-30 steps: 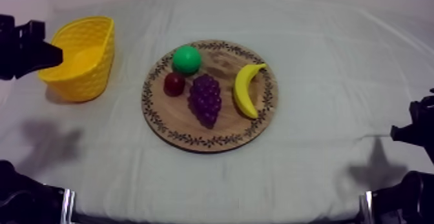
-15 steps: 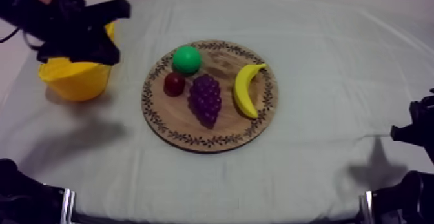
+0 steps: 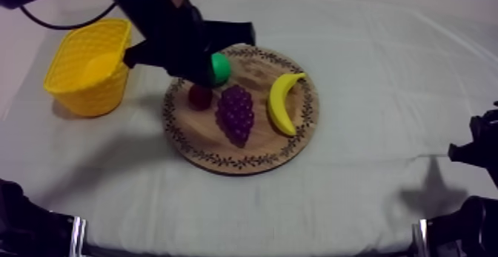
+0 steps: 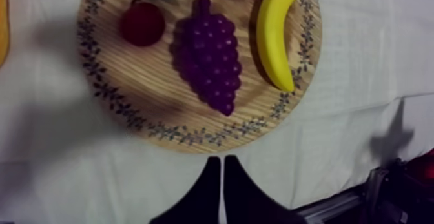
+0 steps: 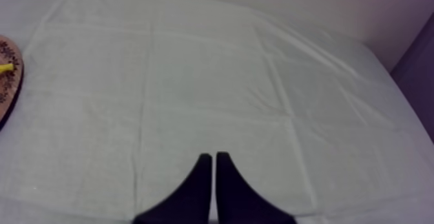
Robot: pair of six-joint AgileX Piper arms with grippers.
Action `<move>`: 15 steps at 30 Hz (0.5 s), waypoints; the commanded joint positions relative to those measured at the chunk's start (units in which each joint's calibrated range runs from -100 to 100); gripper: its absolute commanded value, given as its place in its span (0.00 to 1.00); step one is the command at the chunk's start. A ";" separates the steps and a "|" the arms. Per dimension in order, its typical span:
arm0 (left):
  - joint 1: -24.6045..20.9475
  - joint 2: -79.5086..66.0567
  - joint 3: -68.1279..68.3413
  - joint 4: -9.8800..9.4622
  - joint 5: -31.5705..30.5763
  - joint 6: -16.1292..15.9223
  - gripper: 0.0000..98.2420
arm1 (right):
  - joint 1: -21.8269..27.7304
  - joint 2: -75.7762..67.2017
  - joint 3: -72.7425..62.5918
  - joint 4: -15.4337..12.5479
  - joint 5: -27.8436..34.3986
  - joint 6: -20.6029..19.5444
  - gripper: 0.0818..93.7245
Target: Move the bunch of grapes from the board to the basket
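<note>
The purple bunch of grapes [image 3: 236,113] lies in the middle of the round wooden board [image 3: 244,156], between a small red fruit [image 3: 198,97] and a banana [image 3: 281,101]. The yellow basket [image 3: 89,64] stands left of the board. My left arm reaches in from the upper left, and its gripper [image 3: 244,32] hangs over the board's far left part. In the left wrist view the grapes [image 4: 210,52] lie ahead of my left gripper [image 4: 221,162], whose fingers lie together as a narrow wedge. My right gripper [image 5: 214,157] is shut on nothing over bare cloth at the table's right [image 3: 474,152].
A green fruit [image 3: 219,67] sits at the board's far left, partly under my left arm. The board's rim [image 5: 8,78] shows far off in the right wrist view. Bare cloth surrounds the board in front and to the right.
My left arm has swung from the table's left edge, across the basket, to above the board's far left part. The fruit, basket and right arm have not moved.
</note>
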 commanded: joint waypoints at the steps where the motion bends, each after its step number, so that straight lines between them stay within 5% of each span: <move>1: 0.38 3.51 -2.59 0.13 0.10 0.02 0.00 | 0.00 -0.02 -0.05 -0.01 -0.03 0.12 0.00; 9: 0.86 8.85 -7.95 0.41 0.20 -0.28 0.02 | 0.00 -0.02 -0.05 -0.01 -0.03 0.12 0.00; 15: 0.79 9.95 -10.04 0.25 0.21 -0.74 0.23 | 0.00 -0.02 -0.05 -0.01 -0.03 0.12 0.00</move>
